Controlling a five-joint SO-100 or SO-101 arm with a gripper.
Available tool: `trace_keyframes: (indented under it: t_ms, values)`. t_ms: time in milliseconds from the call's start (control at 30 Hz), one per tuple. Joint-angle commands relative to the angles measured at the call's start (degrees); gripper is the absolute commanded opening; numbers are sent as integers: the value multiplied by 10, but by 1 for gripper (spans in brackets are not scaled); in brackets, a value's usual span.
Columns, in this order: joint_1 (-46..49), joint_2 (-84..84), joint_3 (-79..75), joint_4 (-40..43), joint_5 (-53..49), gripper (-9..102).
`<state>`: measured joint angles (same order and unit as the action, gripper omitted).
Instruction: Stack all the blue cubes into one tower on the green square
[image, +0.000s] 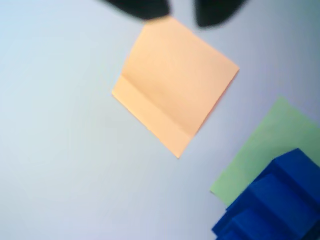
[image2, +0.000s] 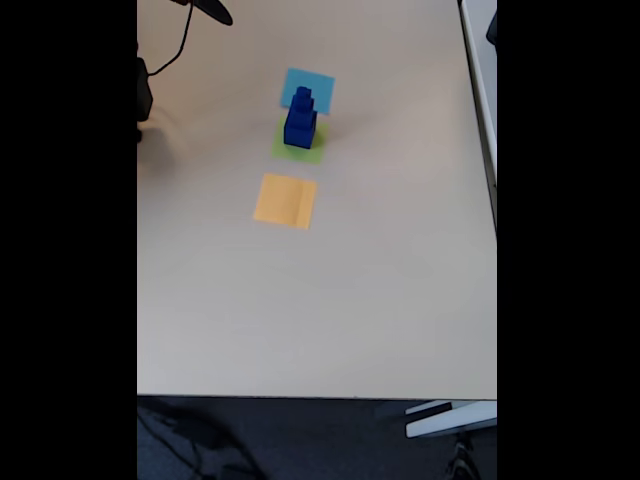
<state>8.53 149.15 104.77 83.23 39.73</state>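
Blue cubes (image2: 300, 120) stacked as stepped tower on green square (image2: 297, 150), beside orange patch (image2: 285, 200). Gripper (image: 181, 12) above orange patch's far corner, fingers apart, empty. Tower looks finished: withdraw high, wide of tower, no brushing.

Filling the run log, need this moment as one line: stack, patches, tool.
blue cubes: stepped tower on green square | orange patch: bare | light-blue patch: behind tower | tool: above orange patch, holding nothing, jaws apart

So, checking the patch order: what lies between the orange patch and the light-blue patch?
In the fixed view, the green square with the blue cube tower on it lies between the orange patch and the light-blue patch.
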Motion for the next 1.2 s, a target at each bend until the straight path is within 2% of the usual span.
trace_keyframes:
  t_ms: [0, 300, 600, 867, 1167]
  values:
    - [5, 65, 76, -33, -22, 0]
    - [19, 217, 279, -112, -68, 0]
    - [34, 338, 404, -142, -119, 0]
    - [39, 442, 489, -149, -134, 0]
    - [51, 446, 528, -165, -155, 0]
